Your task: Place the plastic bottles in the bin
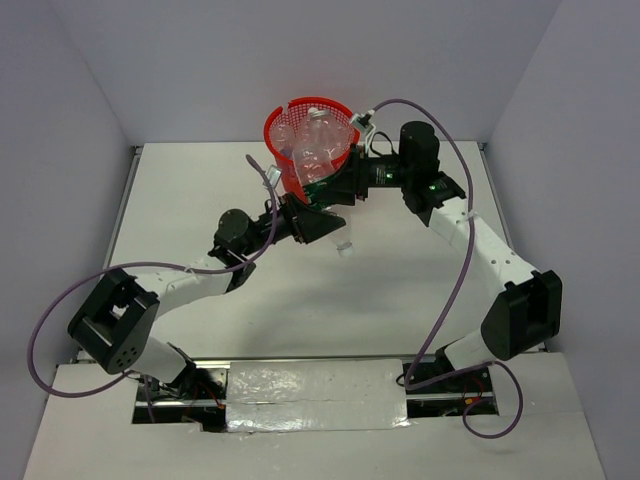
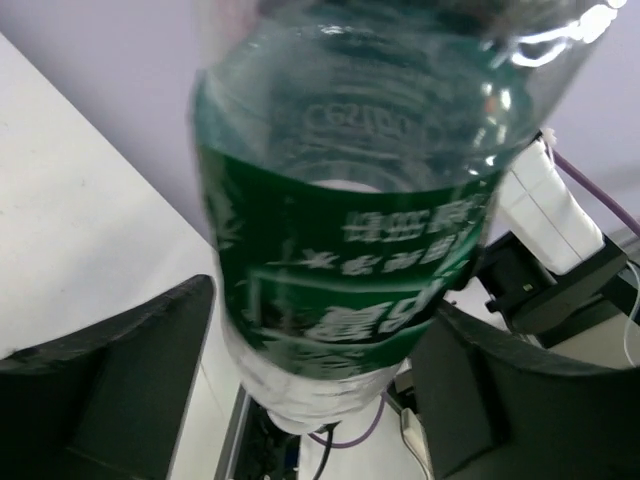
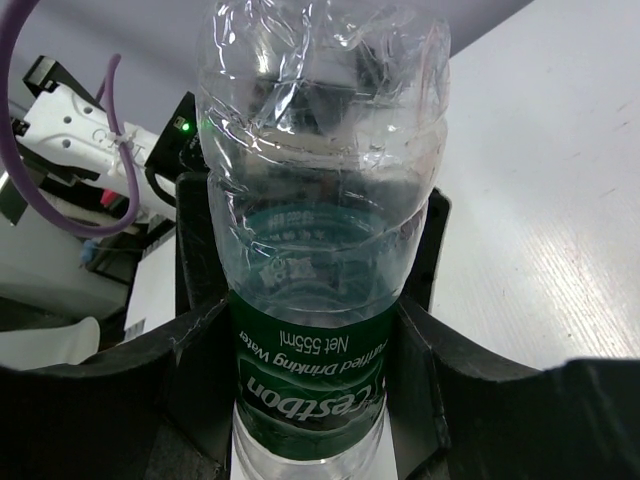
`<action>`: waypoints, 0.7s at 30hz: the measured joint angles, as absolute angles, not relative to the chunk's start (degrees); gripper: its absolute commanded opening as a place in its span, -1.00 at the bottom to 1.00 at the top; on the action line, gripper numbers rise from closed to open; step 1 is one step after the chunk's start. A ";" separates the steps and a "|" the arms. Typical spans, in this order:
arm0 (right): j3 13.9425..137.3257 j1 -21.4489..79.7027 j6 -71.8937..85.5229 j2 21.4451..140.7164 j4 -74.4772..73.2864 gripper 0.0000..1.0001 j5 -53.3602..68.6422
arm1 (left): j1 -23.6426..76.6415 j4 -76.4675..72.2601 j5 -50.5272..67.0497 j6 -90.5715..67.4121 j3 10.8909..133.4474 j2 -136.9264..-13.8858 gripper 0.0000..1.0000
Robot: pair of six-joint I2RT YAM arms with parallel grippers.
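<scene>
Red mesh bin (image 1: 283,120) sits at the mid far edge of the desk (image 1: 190,200), clear bottles (image 1: 318,135) piled inside w/ tops near the rim. Right claw (image 3: 312,345) is clamped on a 555ml bottle (image 3: 320,200) at its green label, high over the desk and just beside the bin's near wall. Left claw (image 2: 325,345) stands wide w/ a blurred green-label bottle (image 2: 350,200) btwn its fingers; can't tell if the grip is on yet. Its white cap (image 1: 345,247) pokes out toward the near edge.

Risks, my read:
- Both claws crowd the same spot by the bin, so the arms may knock each other, or nudge the light bin & tip it.
- Thin crinkly plastic may squash & slip, esp. the left one if the jaws close off-centre.
- Bin looks fairly full, so a bottle dropped on the pile could bounce out.
</scene>
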State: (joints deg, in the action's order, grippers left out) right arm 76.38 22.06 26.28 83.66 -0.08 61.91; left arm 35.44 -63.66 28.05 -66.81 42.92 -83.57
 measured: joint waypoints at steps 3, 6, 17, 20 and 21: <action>75.90 22.35 26.41 83.66 0.40 -0.30 61.67 | 35.57 -64.71 28.62 -67.90 43.05 -83.92 0.39; 75.68 22.39 26.50 83.68 0.49 0.11 61.54 | 35.68 -64.62 29.26 -67.99 43.46 -84.03 -0.09; 77.69 21.37 18.55 83.64 -5.96 0.99 59.70 | 33.76 -50.72 32.23 -62.67 47.09 -82.78 -1.00; 80.55 18.04 14.68 83.40 -9.78 0.99 59.40 | 31.18 -37.80 31.16 -56.38 50.63 -79.94 -1.00; 81.47 15.90 13.37 83.15 -10.72 0.99 59.70 | 29.91 -33.21 30.59 -54.19 52.23 -79.07 -1.00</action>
State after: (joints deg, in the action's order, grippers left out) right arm 81.47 15.90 13.37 83.15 -10.72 59.70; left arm 29.91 -33.21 30.59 -54.19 52.23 -79.07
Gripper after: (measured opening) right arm 0.994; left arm 0.708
